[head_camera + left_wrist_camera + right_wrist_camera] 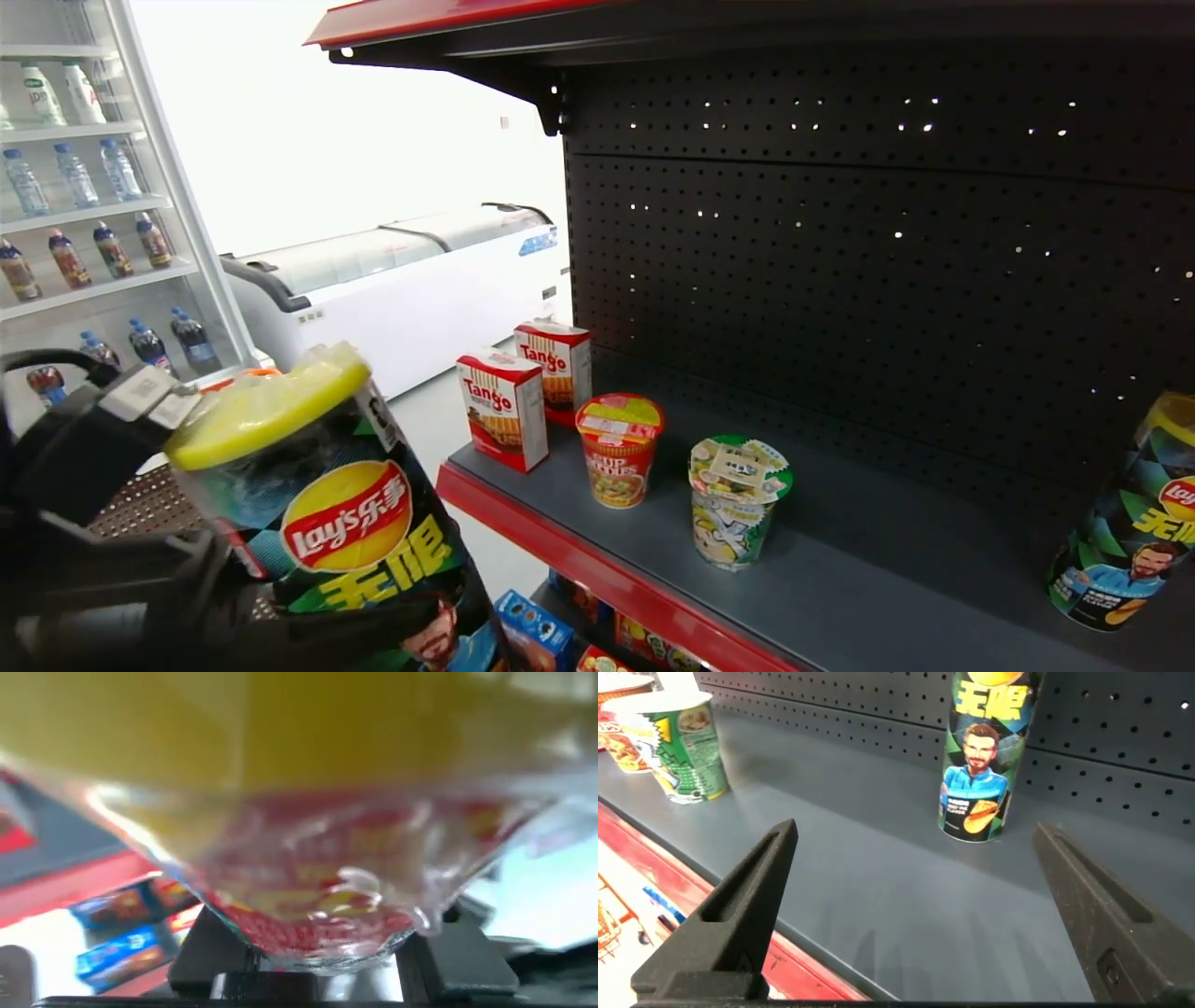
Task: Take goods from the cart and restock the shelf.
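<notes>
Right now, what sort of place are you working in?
Probably a small grocery shop or mock-up: a red-edged dark pegboard shelf holding instant-noodle cups, a glass-door fridge of bottled drinks, and a white chest freezer.

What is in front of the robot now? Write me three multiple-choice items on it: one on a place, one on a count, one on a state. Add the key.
1. Where is the tall dark cardboard crisp can with the yellow plastic lid that the left pincer grips?
A. Held off the left end of the grey metal shelf
B. Standing at its right end
C. Lying flat at its middle

2. How many red-and-white cardboard boxes stand on that shelf?
A. One
B. Two
C. Four

3. The right pincer is:
A. Open, empty
B. Shut on a box
C. Shut, empty

Key: 1 A, the head view shows it beside the shelf's left end. 2 B, two stand side by side. 3 A, its fingers are spread over bare shelf.
</notes>
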`<state>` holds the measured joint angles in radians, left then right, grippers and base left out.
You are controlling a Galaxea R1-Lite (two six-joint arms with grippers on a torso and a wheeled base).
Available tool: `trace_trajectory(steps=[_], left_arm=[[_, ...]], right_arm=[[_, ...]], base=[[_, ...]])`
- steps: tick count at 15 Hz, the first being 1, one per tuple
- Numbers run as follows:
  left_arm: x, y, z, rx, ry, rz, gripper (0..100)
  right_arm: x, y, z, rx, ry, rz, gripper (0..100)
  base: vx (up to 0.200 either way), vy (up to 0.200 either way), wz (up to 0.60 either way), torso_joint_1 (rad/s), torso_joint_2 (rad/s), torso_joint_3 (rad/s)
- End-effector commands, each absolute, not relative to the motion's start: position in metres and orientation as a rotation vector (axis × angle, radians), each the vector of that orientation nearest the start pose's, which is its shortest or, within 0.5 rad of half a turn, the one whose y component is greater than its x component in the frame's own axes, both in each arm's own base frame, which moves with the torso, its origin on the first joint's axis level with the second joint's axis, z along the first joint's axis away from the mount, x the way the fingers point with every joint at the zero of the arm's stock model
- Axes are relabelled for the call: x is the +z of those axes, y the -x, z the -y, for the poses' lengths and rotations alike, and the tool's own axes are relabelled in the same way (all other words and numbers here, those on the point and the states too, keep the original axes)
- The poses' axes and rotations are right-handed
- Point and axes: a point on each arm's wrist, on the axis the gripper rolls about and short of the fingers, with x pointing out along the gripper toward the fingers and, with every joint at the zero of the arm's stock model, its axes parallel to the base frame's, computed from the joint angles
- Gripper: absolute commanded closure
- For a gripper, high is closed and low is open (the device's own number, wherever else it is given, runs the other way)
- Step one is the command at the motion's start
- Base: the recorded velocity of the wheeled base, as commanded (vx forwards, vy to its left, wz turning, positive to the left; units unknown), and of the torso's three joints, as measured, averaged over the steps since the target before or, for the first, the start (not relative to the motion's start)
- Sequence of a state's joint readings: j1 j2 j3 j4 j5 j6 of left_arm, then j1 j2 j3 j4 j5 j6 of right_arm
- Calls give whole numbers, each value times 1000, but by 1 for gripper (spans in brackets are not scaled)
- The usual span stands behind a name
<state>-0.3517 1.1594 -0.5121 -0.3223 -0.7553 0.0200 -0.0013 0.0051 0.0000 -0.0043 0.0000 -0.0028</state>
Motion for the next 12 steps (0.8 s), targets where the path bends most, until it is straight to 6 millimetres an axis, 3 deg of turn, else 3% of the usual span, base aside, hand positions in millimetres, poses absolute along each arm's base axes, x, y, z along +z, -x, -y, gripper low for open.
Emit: trace_trajectory(steps=[1, 6, 12], left_arm=[[195, -170, 73, -1078, 46, -370, 100], [206, -169, 89, -1207, 35, -333, 100], [205, -169, 93, -1226, 33, -340, 100]], right_arm=[[76, 22, 0, -2, 3, -2, 0], [76, 22, 0, -2, 3, -2, 0], [76, 22, 0, -2, 3, -2, 0]], base=[[0, 0, 0, 0, 0, 0], [0, 0, 0, 0, 0, 0], [0, 0, -600, 5, 3, 2]])
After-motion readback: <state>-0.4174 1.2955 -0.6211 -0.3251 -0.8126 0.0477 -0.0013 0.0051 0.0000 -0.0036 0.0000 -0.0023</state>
